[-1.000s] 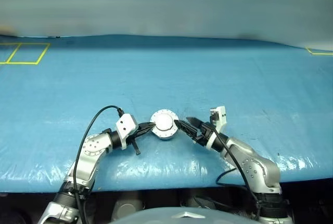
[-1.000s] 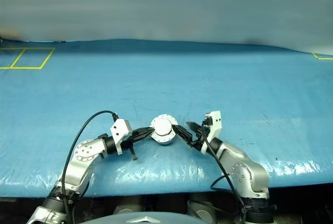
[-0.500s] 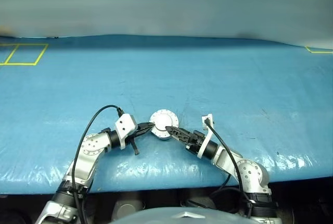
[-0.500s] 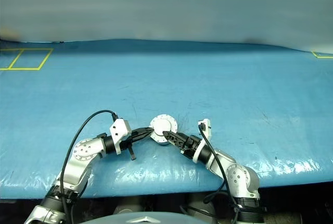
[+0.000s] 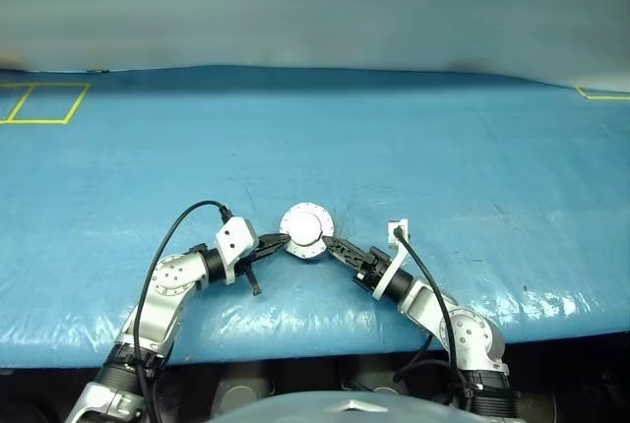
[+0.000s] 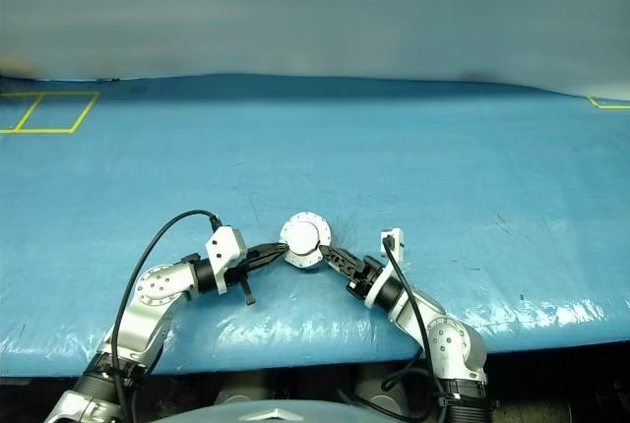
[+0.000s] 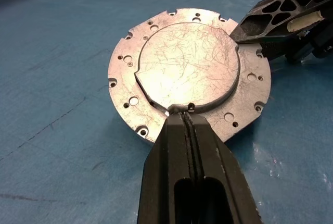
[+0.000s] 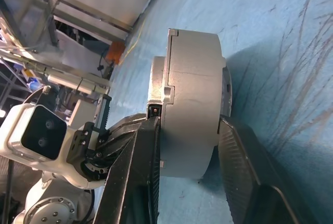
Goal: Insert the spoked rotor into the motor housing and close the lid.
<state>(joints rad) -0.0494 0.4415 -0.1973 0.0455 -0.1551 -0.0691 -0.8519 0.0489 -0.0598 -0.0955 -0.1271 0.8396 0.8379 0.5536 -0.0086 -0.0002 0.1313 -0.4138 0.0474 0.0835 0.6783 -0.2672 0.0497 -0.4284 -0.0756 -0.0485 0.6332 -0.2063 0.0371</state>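
Motor housing (image 5: 307, 229), lid (image 7: 187, 65) shut on top, lies near the bench's (image 5: 443, 148) front edge. Left gripper (image 7: 186, 115), fingers pressed together, tip touching the lid's rim. Right gripper (image 8: 187, 146) clamps the housing's side, one finger on each face.

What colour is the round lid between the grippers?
Scratched silvery grey lid, clearest in the left wrist view.

The right tool (image 8: 190, 177) straddles the closed motor housing (image 8: 190, 114), one finger (image 8: 132, 177) against each flat face, above the blue table (image 8: 270, 41).
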